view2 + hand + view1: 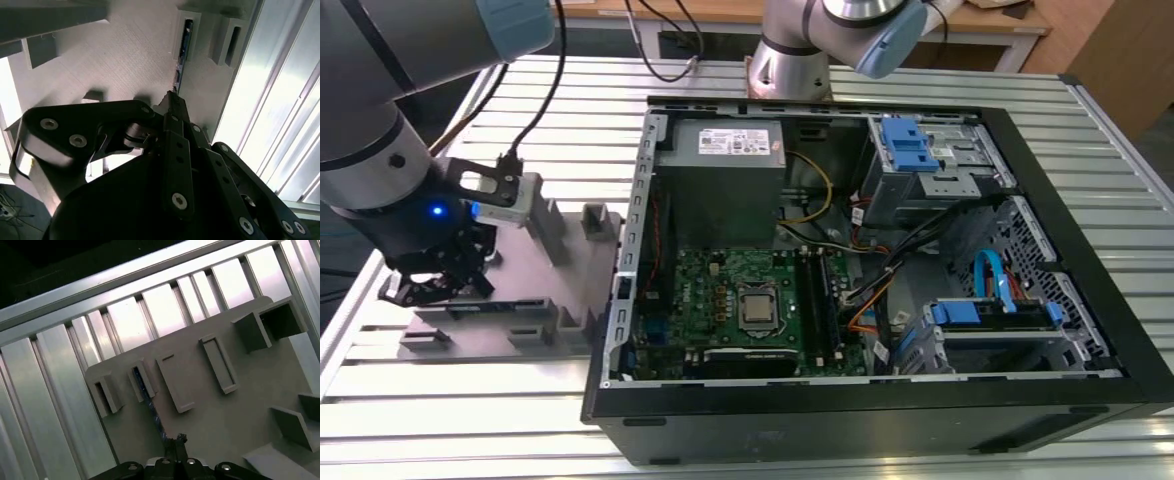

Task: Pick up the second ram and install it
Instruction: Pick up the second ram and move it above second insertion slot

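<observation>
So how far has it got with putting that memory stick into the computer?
Early stage. Nothing looks installed yet: the second ram stands on edge in a slot of the grey holder beside the computer case. In hand: nothing; the gripper is right at the stick's end. Left: lifting it out and seating it on the motherboard.

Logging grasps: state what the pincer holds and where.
The pincer holds nothing; it is near one end of the second ram, standing in the gray holder.
</observation>
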Robot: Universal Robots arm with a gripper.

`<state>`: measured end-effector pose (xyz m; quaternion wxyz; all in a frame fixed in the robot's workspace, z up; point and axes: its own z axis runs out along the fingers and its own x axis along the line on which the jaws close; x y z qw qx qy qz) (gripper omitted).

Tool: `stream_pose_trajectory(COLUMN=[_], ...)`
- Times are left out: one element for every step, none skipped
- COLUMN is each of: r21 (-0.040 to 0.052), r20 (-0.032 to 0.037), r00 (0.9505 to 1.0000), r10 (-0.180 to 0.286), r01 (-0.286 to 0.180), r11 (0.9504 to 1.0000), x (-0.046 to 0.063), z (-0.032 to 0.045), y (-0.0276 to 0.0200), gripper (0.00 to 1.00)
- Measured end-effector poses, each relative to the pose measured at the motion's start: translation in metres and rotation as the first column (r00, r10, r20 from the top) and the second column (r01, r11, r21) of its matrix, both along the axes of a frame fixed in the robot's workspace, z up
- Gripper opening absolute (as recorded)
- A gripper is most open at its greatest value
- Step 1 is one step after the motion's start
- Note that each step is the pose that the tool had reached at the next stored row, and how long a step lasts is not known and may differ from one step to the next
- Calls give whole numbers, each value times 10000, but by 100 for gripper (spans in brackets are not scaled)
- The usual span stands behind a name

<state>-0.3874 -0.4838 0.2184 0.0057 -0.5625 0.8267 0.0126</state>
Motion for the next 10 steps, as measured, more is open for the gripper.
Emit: stream_pose_trajectory(r21=[0,0,0,0,-1,0,0,0,0,0], r20=[-1,-1,-1,0,-1,-1,-1,-1,-1,-1], r00=[10000,10000,9997,9992,9983,9971,9954,9935,9913,9888], r10=[15,72,229,408,587,766,956,1136,1313,1492], r01=[-15,-72,-229,-408,-587,-766,-956,-1136,-1313,-1492], r11=[10000,10000,9997,9992,9983,9971,9954,9935,9913,9888], x=[0,0,0,0,0,0,0,0,0,0], z=[0,-1,-2,-4,-4,-6,-7,-9,-10,-12], y=[0,0,0,0,0,0,0,0,0,0], gripper=[7,7,7,7,7,7,7,7,7,7])
